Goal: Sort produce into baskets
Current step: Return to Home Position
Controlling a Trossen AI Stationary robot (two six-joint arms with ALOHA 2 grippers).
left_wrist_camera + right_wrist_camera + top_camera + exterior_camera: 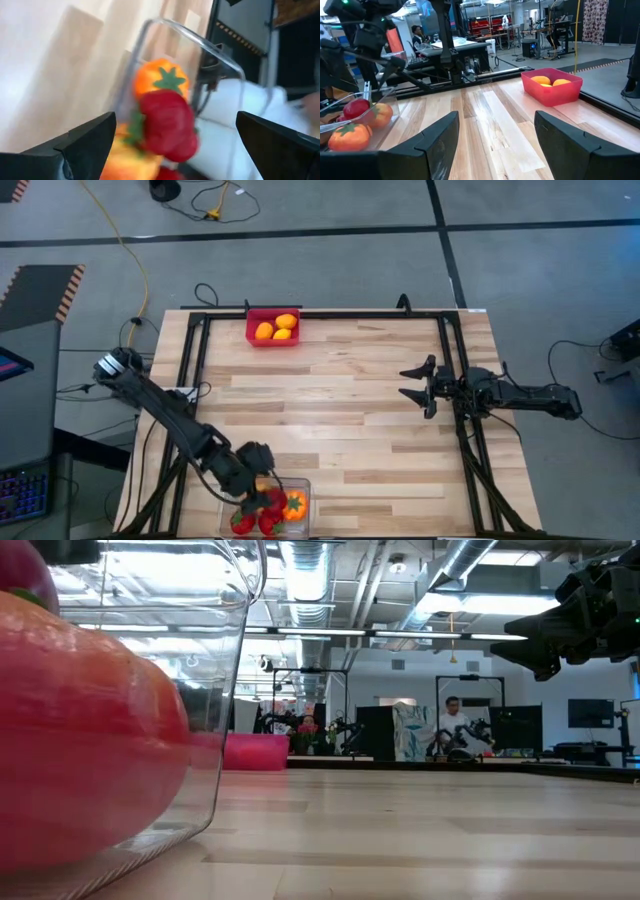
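Note:
The clear bin [304,485] stands at the table's near edge, left of middle. It holds red fruits [268,518] and an orange one with a green stem [295,503]. My left gripper [262,490] is open right above it. In the left wrist view its fingers stand wide on either side of a red fruit [167,125], without touching it. That fruit is beside the stemmed orange one [160,80]; whether it rests on the pile, I cannot tell. The red bin [250,330] at the far edge holds three plain orange and yellow fruits [276,328]. My right gripper [408,382] is open and empty above the table's right part.
A black frame [320,315] runs along the table's edges. Bare wood [330,410] lies between the two bins. In the right wrist view the red bin [552,92] and the clear bin [385,100] both show. People and other rigs stand in the room beyond [452,725].

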